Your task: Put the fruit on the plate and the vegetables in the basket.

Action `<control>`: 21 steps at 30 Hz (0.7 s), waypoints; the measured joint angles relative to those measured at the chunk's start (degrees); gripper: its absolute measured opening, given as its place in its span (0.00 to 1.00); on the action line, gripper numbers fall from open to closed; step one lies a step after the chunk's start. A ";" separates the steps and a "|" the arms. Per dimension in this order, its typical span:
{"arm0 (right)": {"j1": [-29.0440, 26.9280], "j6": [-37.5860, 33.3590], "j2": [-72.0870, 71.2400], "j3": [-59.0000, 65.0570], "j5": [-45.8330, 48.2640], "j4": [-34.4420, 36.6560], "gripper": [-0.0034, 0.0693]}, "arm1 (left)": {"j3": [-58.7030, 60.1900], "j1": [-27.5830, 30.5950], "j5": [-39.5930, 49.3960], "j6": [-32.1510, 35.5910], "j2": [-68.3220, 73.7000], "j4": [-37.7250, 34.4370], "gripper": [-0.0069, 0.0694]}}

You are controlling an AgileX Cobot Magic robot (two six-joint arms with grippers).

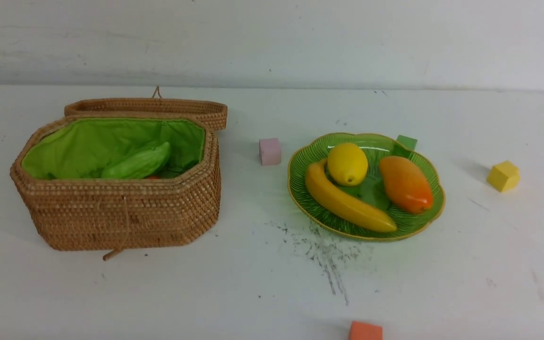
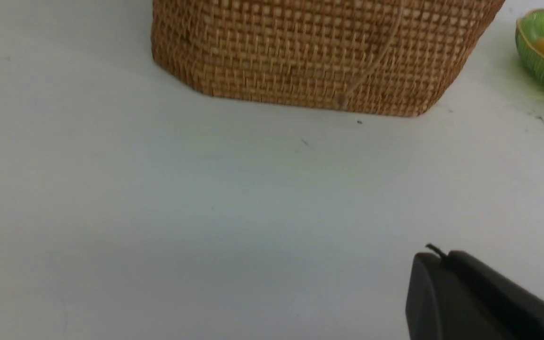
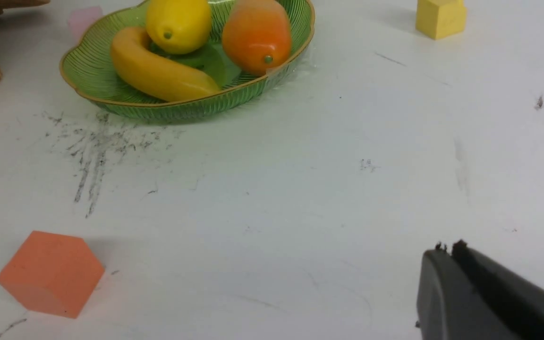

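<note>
Looked nearly finished, perhaps wholly so. Saw all three fruits on the plate (image 1: 435,222): the lemon (image 1: 347,164) just beside the upper part of the banana (image 1: 347,203), and the mango (image 1: 406,184) on the far side of the dish from the banana's upper end, well inside the yellow rim. Counted the fruit half as done. Found the gourd (image 1: 137,162) inside the basket (image 1: 125,215), leaning against the green lining, with the lid (image 1: 213,113) open behind. Made out a sliver of orange-red (image 1: 154,177) beneath the gourd, and took it for the carrot. Could not make out the radish anywhere; judged it probably hidden deep in the basket, but could not confirm. Noticed only cubes lying loose on the table (image 1: 253,283), and left these out of the reckoning. Saw the left gripper (image 2: 437,250) with jaws pressed together, gripping nothing, and likewise the right gripper (image 3: 450,245), both away from plate and basket. Judged nothing left to move, barring an unseen radish outside the basket.
</note>
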 joint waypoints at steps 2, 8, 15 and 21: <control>0.00 -0.06 0.00 0.00 0.00 0.00 0.08 | 0.00 0.05 -0.16 0.00 0.00 -0.37 0.07; 0.00 -0.11 0.00 0.00 0.00 0.00 0.09 | 0.00 0.11 -0.16 0.00 0.00 -0.63 0.07; 0.00 -0.11 0.00 0.00 0.00 0.00 0.10 | 0.00 0.11 -0.16 0.00 0.00 -0.69 0.07; 0.00 -0.11 0.00 0.04 0.00 0.00 0.11 | 0.00 0.11 -0.16 0.00 0.00 -0.69 0.07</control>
